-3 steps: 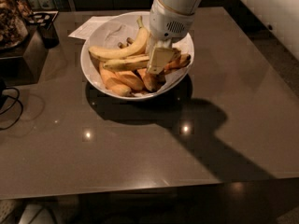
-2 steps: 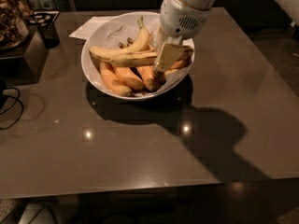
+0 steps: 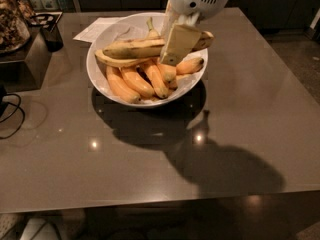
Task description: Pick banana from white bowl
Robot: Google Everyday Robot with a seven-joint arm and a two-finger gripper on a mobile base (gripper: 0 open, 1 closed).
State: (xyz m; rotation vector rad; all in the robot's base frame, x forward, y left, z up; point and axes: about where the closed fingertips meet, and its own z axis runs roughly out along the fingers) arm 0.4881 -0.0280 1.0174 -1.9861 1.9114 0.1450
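The long streaked banana (image 3: 132,48) lies nearly level across the top of the white bowl (image 3: 90,69), its right end reaching over the far right rim. My gripper (image 3: 172,44) comes down from the top of the view and is shut on this banana near its right half. One cream finger (image 3: 179,43) is in front of the banana and the other is behind it. A curved banana (image 3: 112,61) with a greenish stem lies just under it. Several short orange-yellow bananas (image 3: 137,81) fill the bowl below.
The bowl stands on a brown table (image 3: 240,134). A white paper (image 3: 92,30) lies behind the bowl. A dark box (image 3: 30,59) and a black container (image 3: 50,34) stand at the left, with a black cable (image 3: 12,116) nearby. The table's front edge runs along the bottom.
My gripper has moved up and slightly right. The streaked banana has come up with it, and its right end now shows past the finger.
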